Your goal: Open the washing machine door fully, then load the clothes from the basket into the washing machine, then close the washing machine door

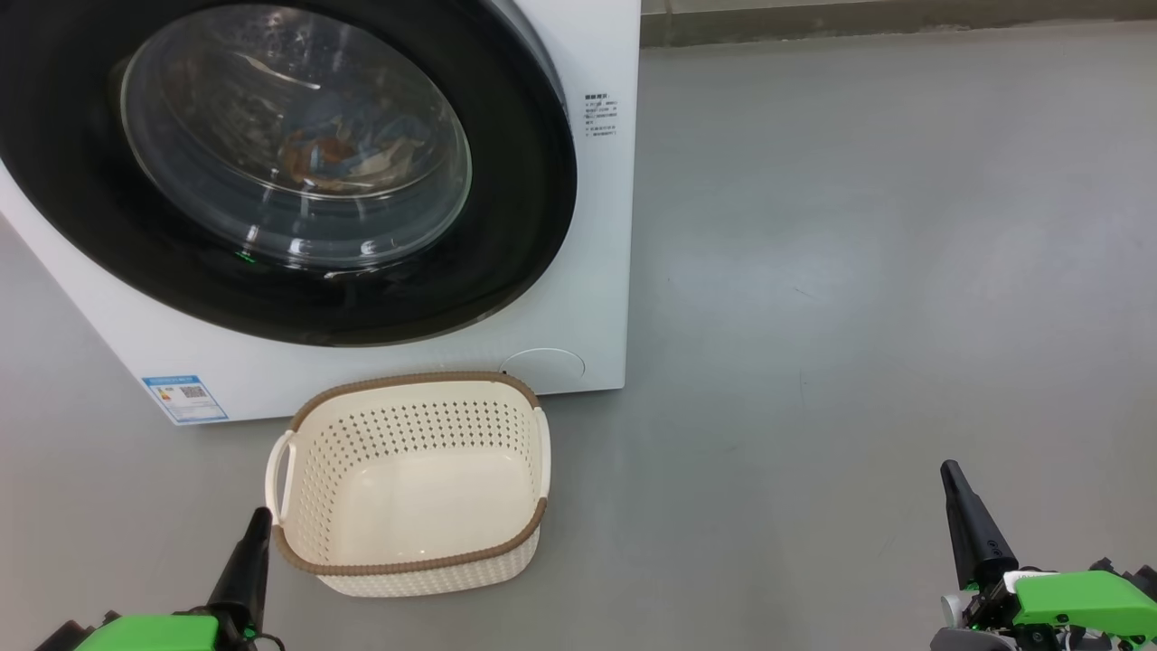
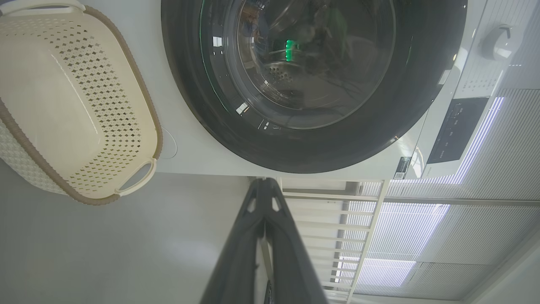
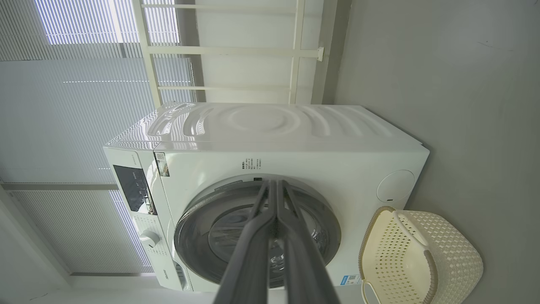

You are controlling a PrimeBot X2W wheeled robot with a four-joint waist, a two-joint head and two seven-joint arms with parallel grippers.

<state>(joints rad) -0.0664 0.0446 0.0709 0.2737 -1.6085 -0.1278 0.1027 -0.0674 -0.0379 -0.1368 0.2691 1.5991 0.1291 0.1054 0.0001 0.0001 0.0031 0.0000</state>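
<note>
Washing machine door (image 1: 289,172) sits flush on the front of the washing machine (image 1: 597,271), its glass bulge facing your head camera. The black rim is cut off at the top and left edges of that view.

Behind the glass you can make out the clothes (image 1: 352,158), a blue and orange-brown heap low in the drum. Reflections smear it, so you cannot tell the garments apart.

Basket (image 1: 411,488) stands on the grey floor (image 1: 859,271) just in front of the machine's lower edge, mouth up. Its long axis runs left to right across the head view, with a white handle at each end. Its cream bottom shows bare.

Your left claw (image 1: 260,520) is pinched tight on nothing, tip pointing up just beside the basket's near left corner; you cannot tell whether it touches. Your right claw (image 1: 951,475) is likewise pressed together with nothing in it, well apart to the right over the floor.

In the right wrist view its fingers (image 3: 253,253) cover part of the door.
</note>
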